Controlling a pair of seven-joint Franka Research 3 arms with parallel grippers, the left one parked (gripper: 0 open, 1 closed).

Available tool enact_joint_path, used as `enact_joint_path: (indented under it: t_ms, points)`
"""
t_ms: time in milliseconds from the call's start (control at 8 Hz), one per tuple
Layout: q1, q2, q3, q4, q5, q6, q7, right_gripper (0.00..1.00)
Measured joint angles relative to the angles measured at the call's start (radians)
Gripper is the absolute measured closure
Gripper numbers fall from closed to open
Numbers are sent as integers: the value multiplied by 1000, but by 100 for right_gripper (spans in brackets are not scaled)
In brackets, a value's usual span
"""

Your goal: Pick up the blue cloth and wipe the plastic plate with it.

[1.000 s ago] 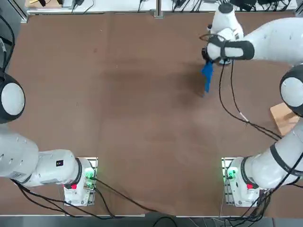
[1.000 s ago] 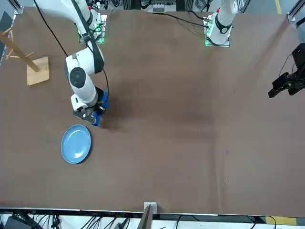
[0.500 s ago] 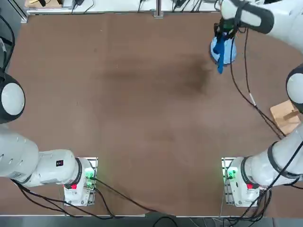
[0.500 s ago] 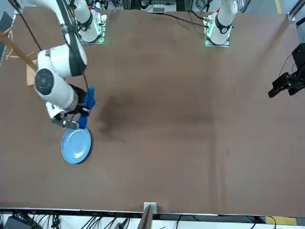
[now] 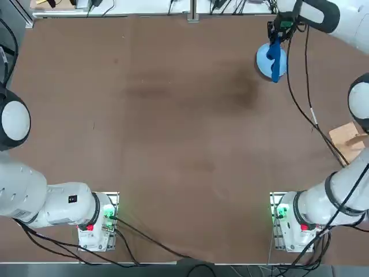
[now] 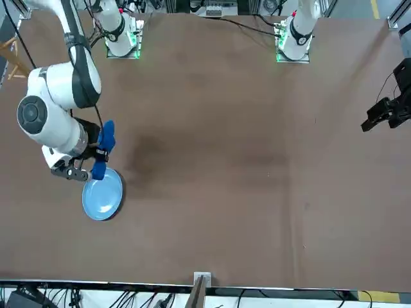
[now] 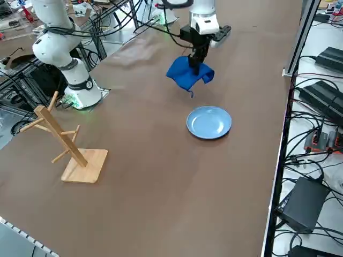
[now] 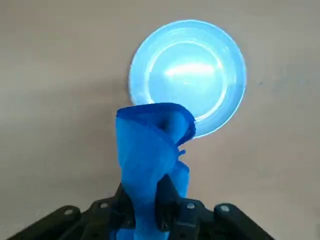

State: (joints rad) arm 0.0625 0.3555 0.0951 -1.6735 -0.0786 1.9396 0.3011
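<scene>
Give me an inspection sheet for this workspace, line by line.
Surface: brown table, bare across the middle.
Job's things: blue cloth hangs from the right claw, off the table; plastic plate lies flat near the table's edge, nothing on it.
Clutter: wooden rack stands near the right arm's side.
Grippers: right claw shut on the blue cloth, raised beside the plate.
Cables: black cables trail from the right arm across the table.
Surroundings: power bricks and cables beyond the table's edge.

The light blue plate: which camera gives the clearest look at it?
The right side view: the plastic plate lies whole and uncovered there, apart from the blue cloth hanging from the right gripper. In the wrist, top and front views the cloth overlaps part of it.
</scene>
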Motion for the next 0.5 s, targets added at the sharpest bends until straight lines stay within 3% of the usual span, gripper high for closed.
enact_joint_path:
  t_ms: [500]
  points:
    - [-69,75,-3,42,-64,19,-78,84]
